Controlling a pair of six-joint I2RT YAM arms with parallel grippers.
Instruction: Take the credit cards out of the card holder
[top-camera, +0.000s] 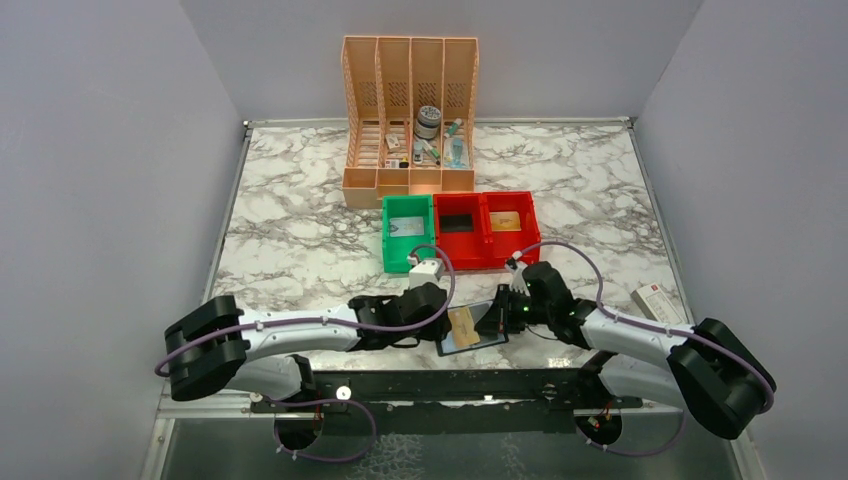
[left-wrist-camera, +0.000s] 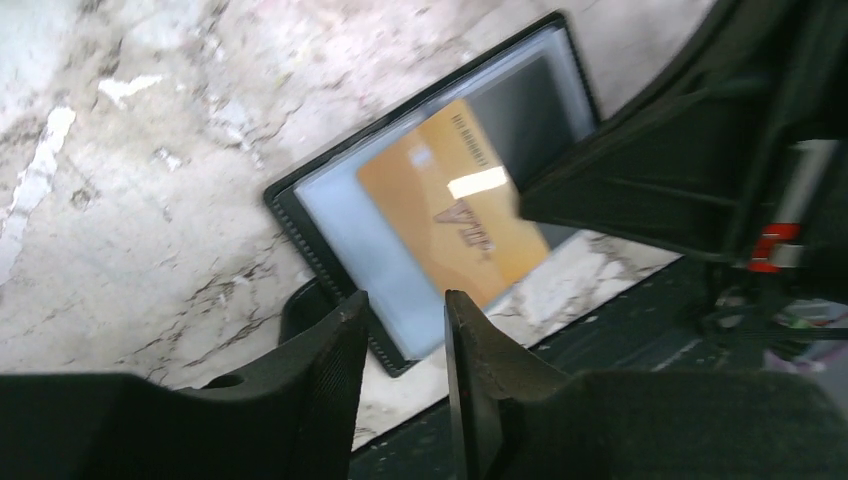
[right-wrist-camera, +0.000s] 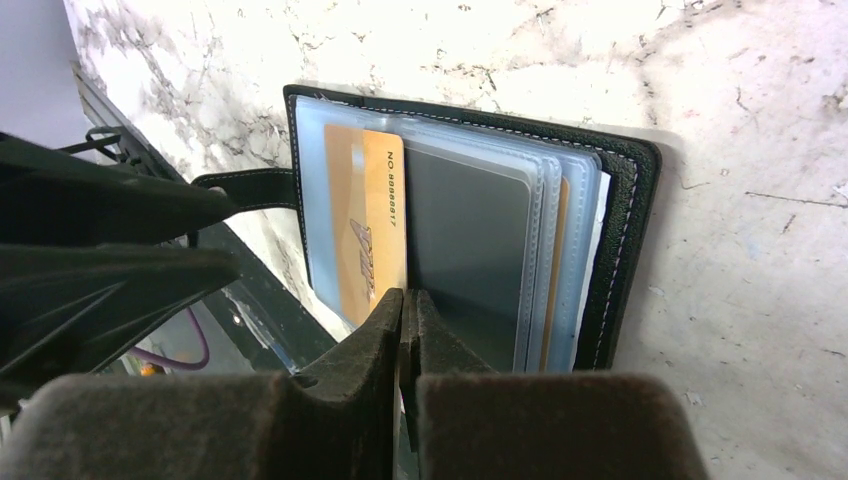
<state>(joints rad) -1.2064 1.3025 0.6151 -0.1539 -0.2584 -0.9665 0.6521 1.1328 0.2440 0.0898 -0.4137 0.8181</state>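
Card holder (right-wrist-camera: 625, 250) open on the surface (top-camera: 300, 200) between my grippers (tan card (right-wrist-camera: 365, 230), grey card (right-wrist-camera: 465, 250) showing). Left gripper (left-wrist-camera: 405, 300) jaws spread, right gripper (right-wrist-camera: 405, 297) jaws pressed together; one green bin (top-camera: 395, 255), two red bins (top-camera: 460, 262) beyond.

Table (top-camera: 300, 200): white marble pattern, grey veins, walls on three sides. Far centre: peach four-slot organizer (top-camera: 409, 110), upright, small items in its slots. Just in front of it, a row of bins touching side by side: green bin (top-camera: 390, 238) on the left, two red bins (top-camera: 470, 260) on the right. Near edge, centre: black card holder (top-camera: 490, 336) lying open and flat. Right edge: small white box (top-camera: 655, 300), well apart from the rest.
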